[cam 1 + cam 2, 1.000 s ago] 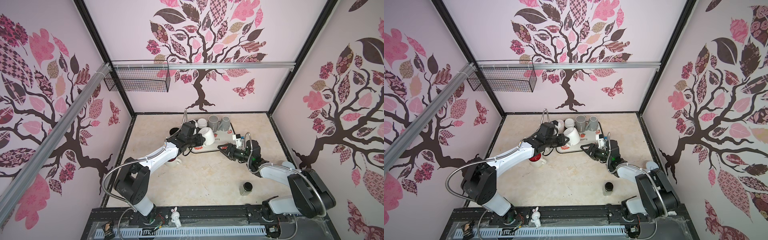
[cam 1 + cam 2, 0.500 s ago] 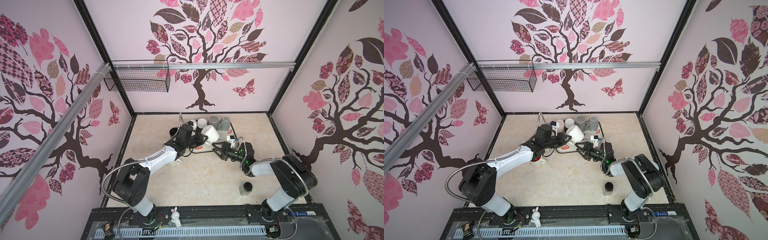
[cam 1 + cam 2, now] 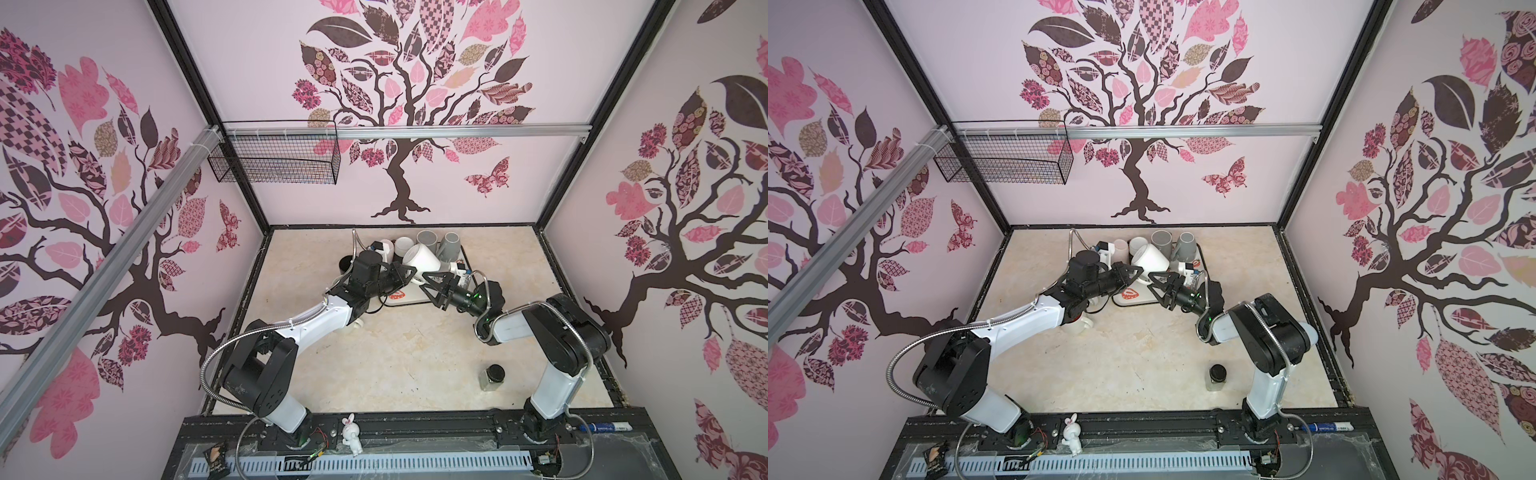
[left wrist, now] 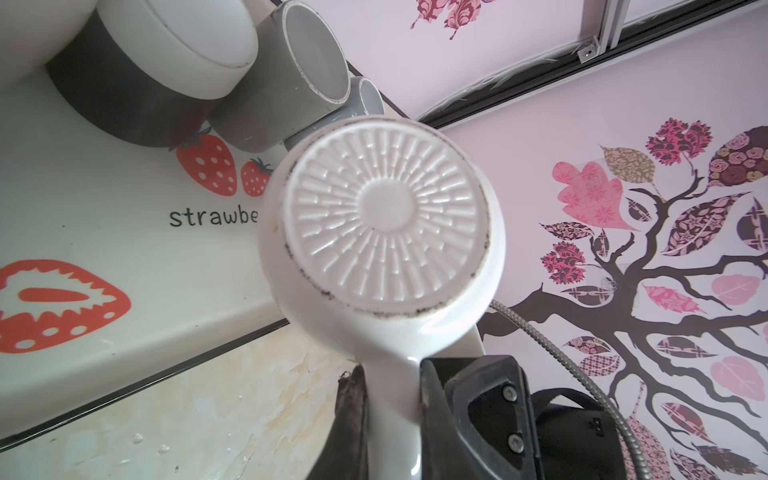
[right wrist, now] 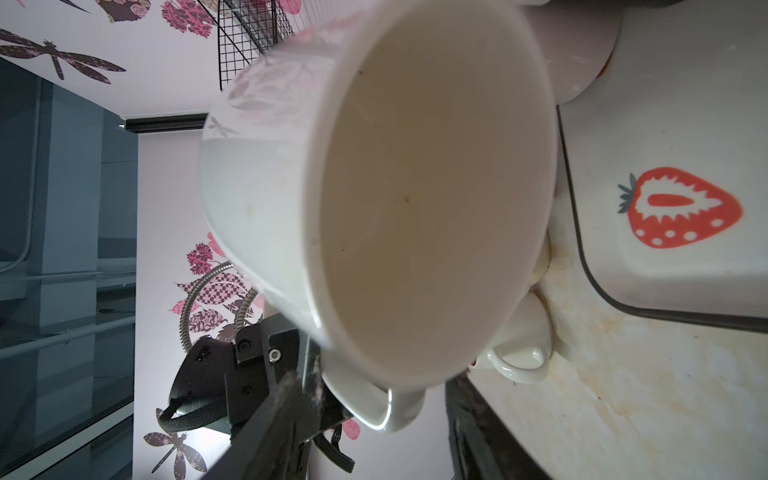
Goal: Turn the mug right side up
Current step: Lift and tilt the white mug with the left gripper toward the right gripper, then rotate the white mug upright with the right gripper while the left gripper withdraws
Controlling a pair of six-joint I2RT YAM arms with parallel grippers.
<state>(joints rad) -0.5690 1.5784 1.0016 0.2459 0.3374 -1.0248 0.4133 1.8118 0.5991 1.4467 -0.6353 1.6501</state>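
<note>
One white mug [image 3: 422, 259] hangs tilted in the air over the tray [image 3: 415, 300], with its ribbed base toward the left arm and its mouth toward the right arm. The left gripper [image 3: 409, 274] is clamped on the mug's handle. The right gripper [image 3: 432, 283] sits just beside the mug's rim, jaws apart and gripping nothing. Four cups stand along the tray's far edge: two grey cups [image 3: 428, 240] [image 3: 451, 244] and two pale cups [image 3: 404, 246] [image 3: 388, 249]. One second mug [image 3: 1076, 328] rests off the tray's near left corner. One black-lidded jar [image 3: 492, 376] stands well apart from the tray.

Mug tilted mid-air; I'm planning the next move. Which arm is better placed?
Likely right: the right pincer stands open facing the mouth of the mug; the left pincer is shut on its handle.
</note>
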